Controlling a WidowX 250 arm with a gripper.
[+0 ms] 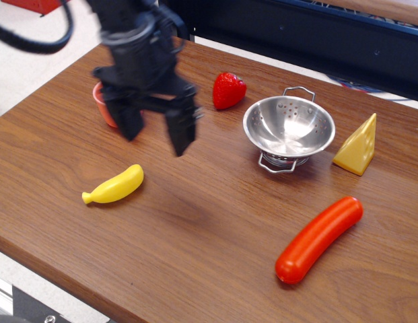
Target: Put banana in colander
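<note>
The yellow toy banana [115,186] lies on the wooden table [195,222] at the front left, stubby tip pointing left. The steel colander [289,128] stands upright and empty at the right back. My black gripper [157,138] hangs above the table, up and to the right of the banana and well left of the colander. Its two fingers [181,134] are spread apart with nothing between them. It is blurred by motion.
A salmon-pink cup [104,106] stands behind the gripper, mostly hidden by it. A red strawberry [229,90] lies left of the colander. A yellow cheese wedge [359,149] stands to the colander's right. A red sausage [320,238] lies at the front right.
</note>
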